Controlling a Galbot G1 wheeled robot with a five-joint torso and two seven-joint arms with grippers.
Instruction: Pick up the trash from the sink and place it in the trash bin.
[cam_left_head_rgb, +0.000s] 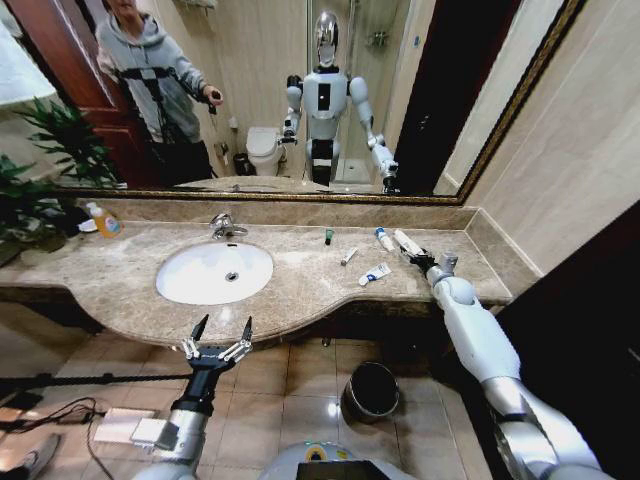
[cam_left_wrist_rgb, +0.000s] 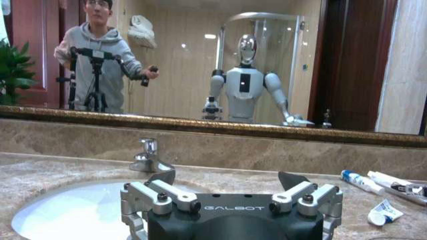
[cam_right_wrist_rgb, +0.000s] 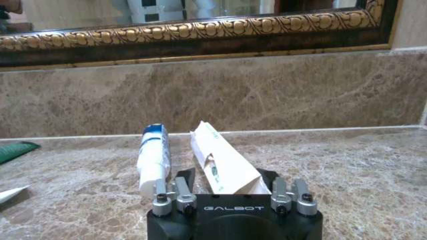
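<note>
The trash lies on the beige counter to the right of the white sink (cam_left_head_rgb: 176, 285). It is a green-capped piece (cam_left_head_rgb: 328, 236), a thin stick (cam_left_head_rgb: 348, 256), a white tube (cam_left_head_rgb: 375, 273), a blue-printed tube (cam_left_head_rgb: 384, 238) and a white flat packet (cam_left_head_rgb: 405, 241). My right gripper (cam_left_head_rgb: 418, 260) is closing on the near end of the packet (cam_right_wrist_rgb: 223, 162), which rests on the marble beside the blue-printed tube (cam_right_wrist_rgb: 153, 159). My left gripper (cam_left_head_rgb: 220, 328) hangs open and holds nothing in front of the counter edge, facing the basin (cam_left_wrist_rgb: 67, 210). The black trash bin (cam_left_head_rgb: 370, 390) stands on the floor under the counter.
A chrome faucet (cam_left_head_rgb: 225, 228) stands behind the basin and an orange soap bottle (cam_left_head_rgb: 105, 222) at the far left, near a plant (cam_left_head_rgb: 45, 170). A framed mirror (cam_left_head_rgb: 300, 195) runs along the back wall. Cables and a white box (cam_left_head_rgb: 120, 425) lie on the floor at left.
</note>
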